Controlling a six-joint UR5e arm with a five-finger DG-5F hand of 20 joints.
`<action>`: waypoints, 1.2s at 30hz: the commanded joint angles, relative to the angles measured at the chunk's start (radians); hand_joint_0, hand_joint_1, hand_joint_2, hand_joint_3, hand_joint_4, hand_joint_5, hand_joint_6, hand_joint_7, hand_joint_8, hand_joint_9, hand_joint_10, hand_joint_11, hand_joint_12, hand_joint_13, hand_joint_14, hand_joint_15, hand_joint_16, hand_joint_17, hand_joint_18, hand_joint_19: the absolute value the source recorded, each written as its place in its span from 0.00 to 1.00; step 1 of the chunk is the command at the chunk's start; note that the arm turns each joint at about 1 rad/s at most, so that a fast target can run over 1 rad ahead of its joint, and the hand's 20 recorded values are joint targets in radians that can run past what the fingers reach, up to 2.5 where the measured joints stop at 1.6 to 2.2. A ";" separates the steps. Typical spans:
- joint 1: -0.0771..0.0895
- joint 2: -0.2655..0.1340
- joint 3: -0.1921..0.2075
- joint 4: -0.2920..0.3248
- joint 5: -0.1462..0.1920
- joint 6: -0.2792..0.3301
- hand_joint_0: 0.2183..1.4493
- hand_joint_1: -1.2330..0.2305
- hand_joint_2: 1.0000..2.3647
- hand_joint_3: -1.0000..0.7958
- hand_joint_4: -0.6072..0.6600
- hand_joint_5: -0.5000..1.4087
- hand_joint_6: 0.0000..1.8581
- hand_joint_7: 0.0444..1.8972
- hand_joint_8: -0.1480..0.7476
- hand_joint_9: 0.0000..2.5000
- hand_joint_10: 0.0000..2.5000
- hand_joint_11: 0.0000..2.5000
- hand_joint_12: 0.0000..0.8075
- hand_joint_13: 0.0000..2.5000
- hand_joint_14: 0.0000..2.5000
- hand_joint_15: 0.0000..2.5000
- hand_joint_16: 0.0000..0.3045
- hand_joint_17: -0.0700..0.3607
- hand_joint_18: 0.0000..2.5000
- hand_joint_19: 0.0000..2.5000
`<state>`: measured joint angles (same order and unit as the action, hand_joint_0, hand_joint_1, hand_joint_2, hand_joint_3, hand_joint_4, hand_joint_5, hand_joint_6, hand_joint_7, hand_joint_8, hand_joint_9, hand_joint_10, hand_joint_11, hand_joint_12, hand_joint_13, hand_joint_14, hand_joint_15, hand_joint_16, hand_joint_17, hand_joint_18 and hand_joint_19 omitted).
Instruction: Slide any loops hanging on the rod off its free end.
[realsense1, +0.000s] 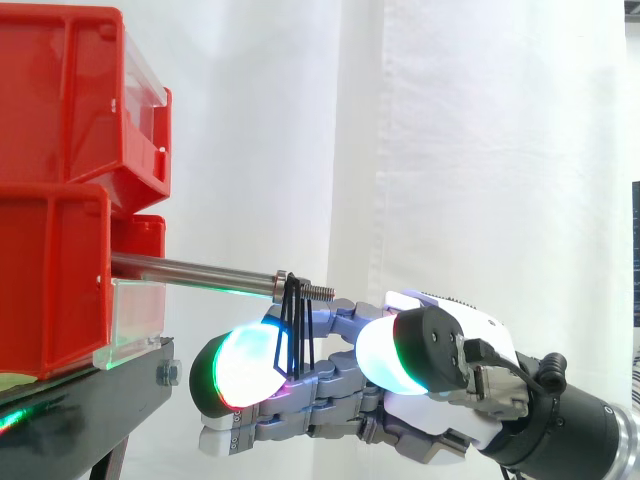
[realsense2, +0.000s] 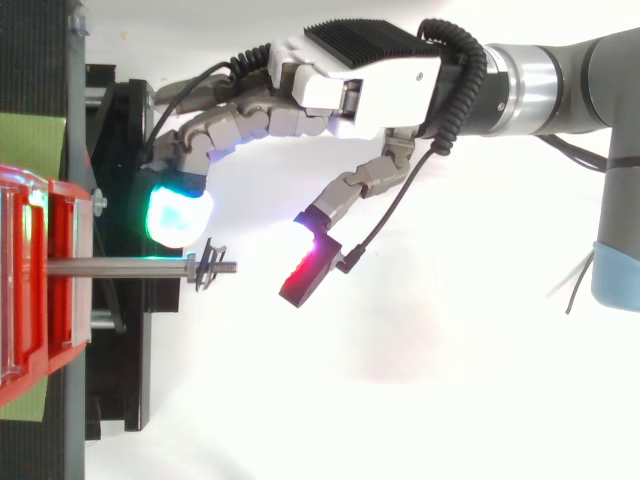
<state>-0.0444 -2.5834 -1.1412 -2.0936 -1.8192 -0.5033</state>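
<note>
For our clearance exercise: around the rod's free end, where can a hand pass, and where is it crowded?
Free: beyond the threaded tip of the rod, up to the thumb; also the rod's side away from the hand, bordered by the black stand. Crowded: at the loops, where the fingers sit close beside and below the rod.

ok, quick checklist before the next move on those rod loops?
1. Loops on the rod, near its free end: ok.
2. Hand open, holding nothing: ok.
3. A fingertip on the red bins' side of the loops: ok.
4. Fingertip touching the loops: cannot tell.
5. Way past the rod's tip clear: cannot tell; the red-glowing pad lies in line beyond it from above.
</note>
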 joint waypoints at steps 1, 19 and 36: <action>0.003 0.000 -0.002 0.003 0.000 0.002 0.29 0.39 0.00 0.30 0.73 0.19 0.27 0.51 0.47 0.25 0.00 0.00 0.35 0.24 0.00 0.02 0.09 0.30 0.15 0.04; 0.020 -0.006 0.012 0.012 -0.006 0.038 0.29 0.37 0.00 0.30 0.72 0.20 0.27 0.55 0.47 0.25 0.00 0.00 0.35 0.24 0.00 0.03 0.09 0.30 0.16 0.05; 0.020 -0.006 0.017 0.012 -0.006 0.035 0.31 0.40 0.00 0.32 0.66 0.21 0.31 0.61 0.48 0.27 0.00 0.01 0.35 0.25 0.00 0.03 0.09 0.30 0.17 0.05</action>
<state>-0.0249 -2.5900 -1.1250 -2.0816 -1.8254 -0.4671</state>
